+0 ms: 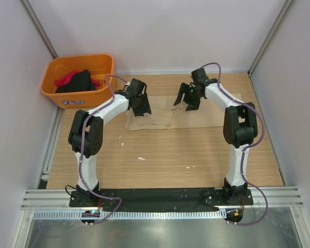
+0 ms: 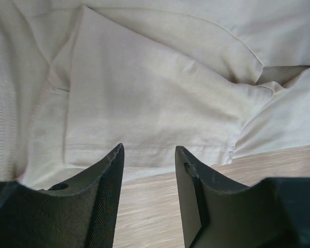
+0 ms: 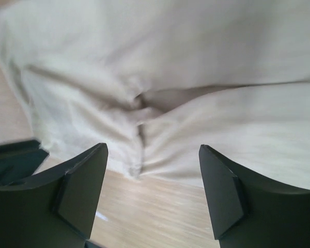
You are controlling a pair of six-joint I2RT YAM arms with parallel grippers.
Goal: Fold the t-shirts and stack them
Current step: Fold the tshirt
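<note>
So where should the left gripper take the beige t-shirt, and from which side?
Likely the stitched hem of the beige t-shirt, just ahead of the open left gripper. Come from the table side: that edge lies flat and free, facing it.

A robotics lab cell: white panels (image 1: pixel 160 31) on aluminium posts (image 1: pixel 269 35) enclose a wooden table (image 1: pixel 170 155), with left arm (image 1: pixel 87 135) and right arm (image 1: pixel 240 126) bolted to a black base plate (image 1: pixel 165 195) at its near edge.
</note>
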